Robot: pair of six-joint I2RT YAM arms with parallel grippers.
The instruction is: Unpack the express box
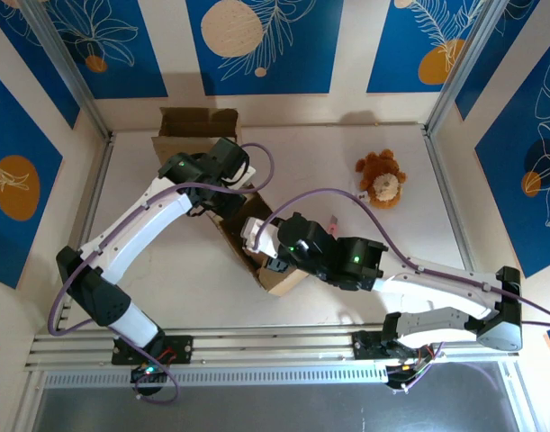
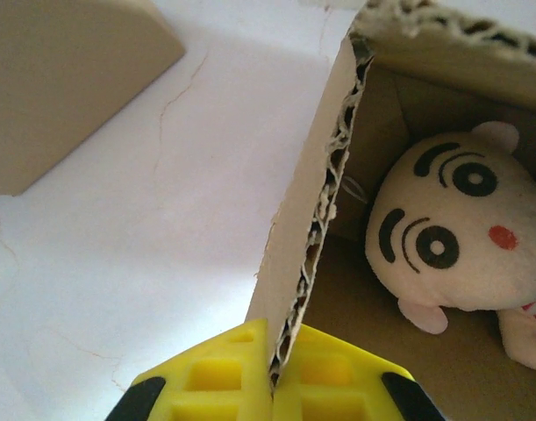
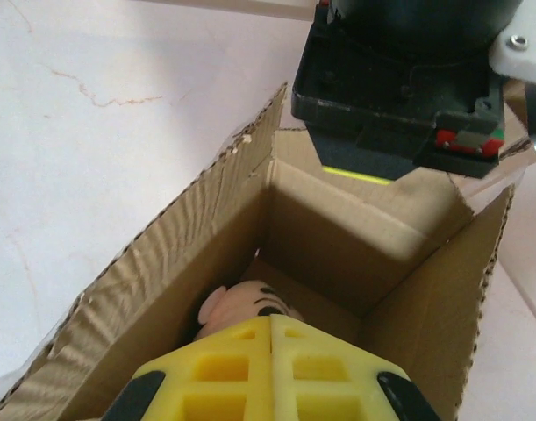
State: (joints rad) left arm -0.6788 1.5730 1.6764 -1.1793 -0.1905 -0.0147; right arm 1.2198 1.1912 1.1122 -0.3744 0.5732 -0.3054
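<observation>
Left end effector (image 2: 272,340) pinching box wall (image 2: 318,206); my right end effector (image 3: 272,326) closed above doll (image 3: 225,307), hold unclear. Wall might rip if doll snags.

**What Is Where**

The box (image 1: 279,279) sits on the table (image 1: 329,144), a doll (image 2: 443,232) inside it. The left hand (image 2: 272,360) pinches one box wall. The right hand (image 3: 272,351) is inside, over the doll. A stuffed toy (image 1: 380,177) lies to the right, further back.
</observation>
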